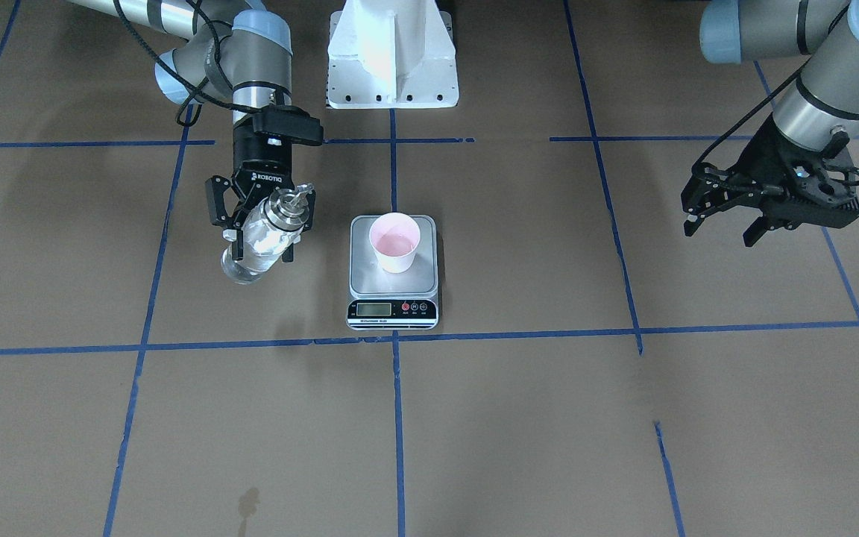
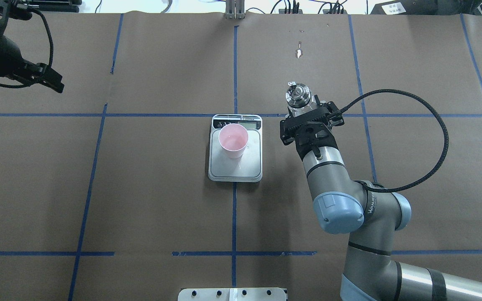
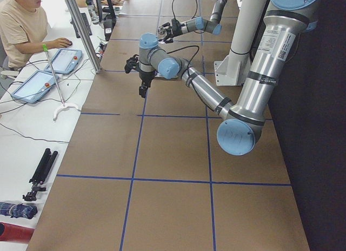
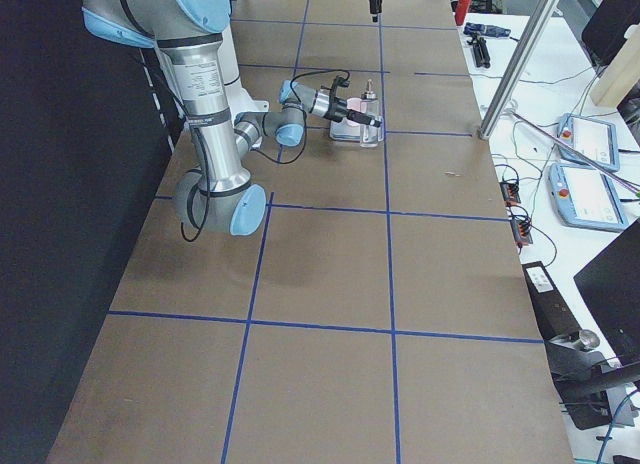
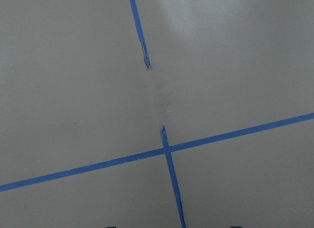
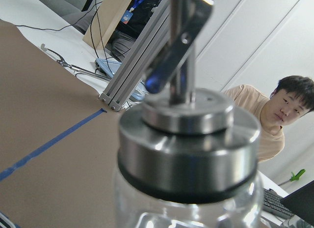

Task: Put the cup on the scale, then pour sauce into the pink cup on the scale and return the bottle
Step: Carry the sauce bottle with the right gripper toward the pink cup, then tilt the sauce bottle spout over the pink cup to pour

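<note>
The pale pink cup [image 1: 394, 242] [image 2: 233, 140] stands upright on the silver scale [image 1: 392, 298] [image 2: 249, 167], with a little liquid in its bottom. To the scale's side, on the right arm's half of the table, my right gripper [image 1: 262, 224] [image 2: 303, 110] is shut on the clear glass bottle [image 1: 250, 261] [image 2: 298, 95], which is tilted toward the scale with clear sauce inside. Its metal collar and spout [image 6: 189, 149] fill the right wrist view. The bottle is held clear of the table. My left gripper [image 1: 724, 227] [image 2: 44, 77] hangs open and holds nothing, far off on the other side.
Brown paper with blue tape lines [image 5: 167, 149] covers the table. The white robot base mount [image 1: 392, 52] sits behind the scale. A person [image 3: 21, 24] sits at a desk with teach pendants [image 4: 590, 144] beyond the table's far edge.
</note>
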Available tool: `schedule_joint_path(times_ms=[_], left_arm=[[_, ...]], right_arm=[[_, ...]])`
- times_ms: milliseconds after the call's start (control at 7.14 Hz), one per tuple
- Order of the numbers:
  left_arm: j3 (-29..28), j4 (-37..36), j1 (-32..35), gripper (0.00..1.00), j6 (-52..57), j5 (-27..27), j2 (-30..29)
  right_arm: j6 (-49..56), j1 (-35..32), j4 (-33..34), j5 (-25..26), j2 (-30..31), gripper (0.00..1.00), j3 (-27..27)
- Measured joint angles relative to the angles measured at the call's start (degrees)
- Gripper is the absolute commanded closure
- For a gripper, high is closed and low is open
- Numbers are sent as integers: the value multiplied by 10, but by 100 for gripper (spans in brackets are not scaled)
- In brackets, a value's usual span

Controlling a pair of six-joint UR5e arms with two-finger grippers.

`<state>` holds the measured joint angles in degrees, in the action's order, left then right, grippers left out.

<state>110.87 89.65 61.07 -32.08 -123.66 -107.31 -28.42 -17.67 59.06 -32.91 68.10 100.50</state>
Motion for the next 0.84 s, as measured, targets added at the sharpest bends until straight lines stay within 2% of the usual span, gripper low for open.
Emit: schedule_joint_path(times_ms=[420, 840], left_arm=[[0, 0, -1, 18, 0, -1, 0], [1, 0, -1, 18, -1, -1, 0]], right_arm=[[114, 14, 37, 20, -5, 100, -2], [131, 18, 127, 21, -35, 100, -2]])
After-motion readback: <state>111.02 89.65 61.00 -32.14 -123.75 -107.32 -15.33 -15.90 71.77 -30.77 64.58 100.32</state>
